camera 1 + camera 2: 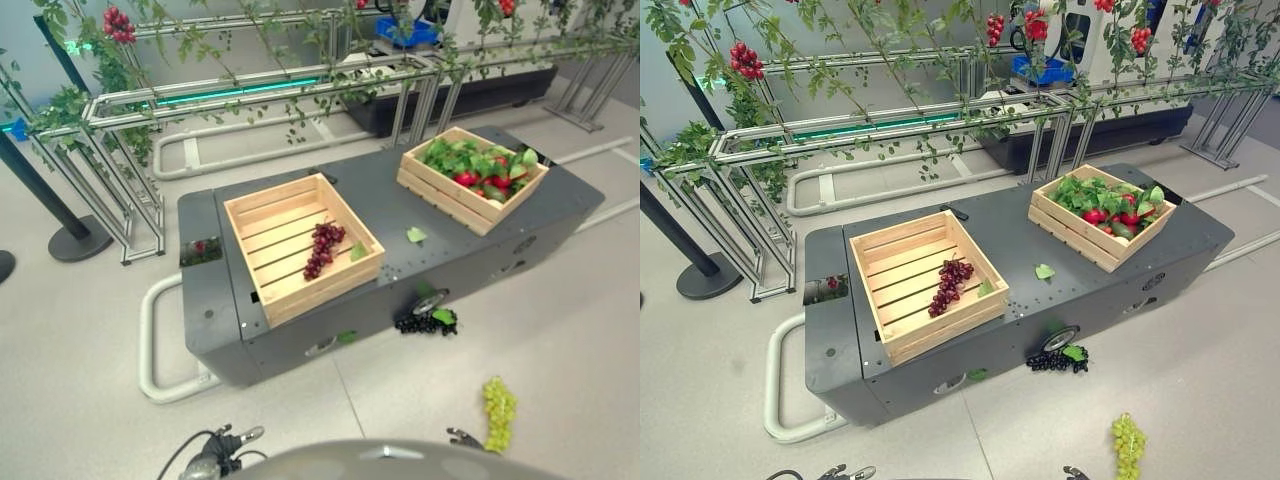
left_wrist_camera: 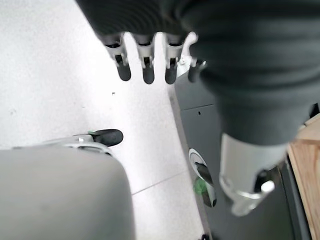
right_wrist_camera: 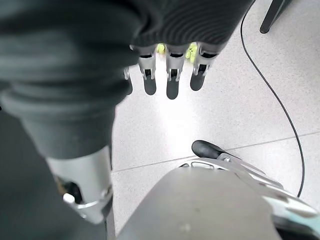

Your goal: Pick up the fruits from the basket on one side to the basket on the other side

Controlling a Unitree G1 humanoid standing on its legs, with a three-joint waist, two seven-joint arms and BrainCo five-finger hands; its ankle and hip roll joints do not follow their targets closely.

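Two wooden crates stand on a dark grey platform [image 1: 210, 290]. The left crate [image 1: 250, 215] holds one purple grape bunch [image 1: 322, 248] and a leaf. The right crate [image 1: 440, 195] is full of green leaves and red fruits [image 1: 468, 179]. A dark grape bunch [image 1: 425, 322] lies on the floor against the platform's front. A green grape bunch [image 1: 498, 410] lies on the floor further right. My left hand [image 2: 146, 65] hangs open over the floor beside the platform. My right hand [image 3: 170, 75] hangs open over the floor too, with yellow-green bits showing past its fingers.
A loose leaf [image 1: 416, 235] lies on the platform between the crates. Metal trellis frames [image 1: 250, 90] with vines and red fruit clusters stand behind the platform. A black post on a round base [image 1: 75, 240] is at the far left. A white tube bumper [image 1: 150, 340] wraps the platform's left end.
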